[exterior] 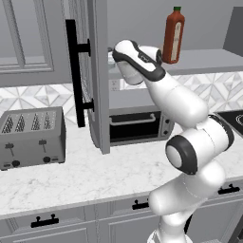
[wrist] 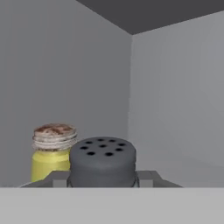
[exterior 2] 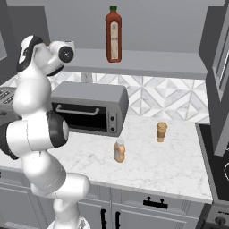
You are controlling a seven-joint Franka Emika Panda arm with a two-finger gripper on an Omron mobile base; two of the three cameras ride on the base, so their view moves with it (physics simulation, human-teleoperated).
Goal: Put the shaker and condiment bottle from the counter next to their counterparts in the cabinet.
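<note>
On the cabinet [exterior 2: 147, 62] shelf, red bottle [exterior 2: 113, 35], label unreadable

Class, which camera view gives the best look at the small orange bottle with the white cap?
The right base view: the small orange bottle stands upright in full on the marble counter, in front of the toaster oven. In the left base view the arm blocks that part of the counter. The hand view looks into the cabinet instead.

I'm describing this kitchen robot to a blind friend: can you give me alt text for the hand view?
Up close, the gripper holds a shaker with a grey, holed lid between its fingers, inside a grey cabinet. Just beyond it on the left stands a yellow jar with a speckled brown top.
</note>
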